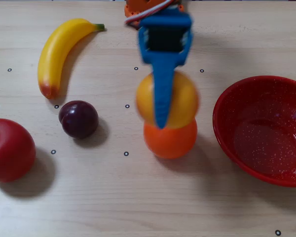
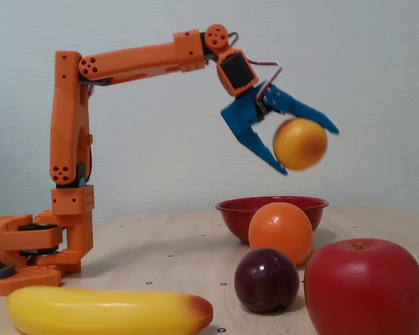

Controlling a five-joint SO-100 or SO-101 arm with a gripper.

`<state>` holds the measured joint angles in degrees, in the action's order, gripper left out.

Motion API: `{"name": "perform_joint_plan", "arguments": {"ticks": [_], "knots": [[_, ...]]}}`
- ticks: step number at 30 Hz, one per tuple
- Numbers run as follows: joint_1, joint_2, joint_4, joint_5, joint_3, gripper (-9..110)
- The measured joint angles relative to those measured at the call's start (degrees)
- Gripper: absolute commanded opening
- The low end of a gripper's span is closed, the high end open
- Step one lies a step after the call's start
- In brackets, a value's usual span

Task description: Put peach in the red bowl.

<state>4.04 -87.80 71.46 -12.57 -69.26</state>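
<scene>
A big red apple (image 2: 366,286) and a long yellow banana (image 2: 108,310) are lying nearest the onlooker in the side-on fixed view, with a dark purple plum (image 2: 267,280) sitting just beside the apple on the pale wooden worktop (image 2: 167,251). Behind the plum, a dimpled orange (image 2: 281,232) is resting on the worktop, and the red bowl (image 2: 237,209) is sitting behind it, partly hidden by the orange. Above them, the blue claw (image 2: 304,150) is gripping the peach (image 2: 300,144) between its two fingers, holding the fruit in mid-air, clear of the worktop and higher than the bowl's rim. The orange arm (image 2: 70,139) is reaching out from its base at the left of that view. Seen from the top-down fixed view, the claw (image 1: 162,116) is hanging over the middle of the worktop (image 1: 138,207), the peach (image 1: 185,101) overlapping the orange (image 1: 170,140) beneath it, while the red bowl (image 1: 227,106) is lying well to the right, empty. In the same view the plum (image 1: 79,118), the apple (image 1: 10,149) and the banana (image 1: 59,52) are spreading out to the left, apart from one another.
</scene>
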Motion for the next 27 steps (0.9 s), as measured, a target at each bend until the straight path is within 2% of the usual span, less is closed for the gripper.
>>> {"name": "perform_joint_plan", "arguments": {"ticks": [17, 27], "knots": [[18.8, -2.0, 4.7, 0.2, 0.0, 0], [23.5, 10.1, 8.1, 6.7, 0.3, 0]]}}
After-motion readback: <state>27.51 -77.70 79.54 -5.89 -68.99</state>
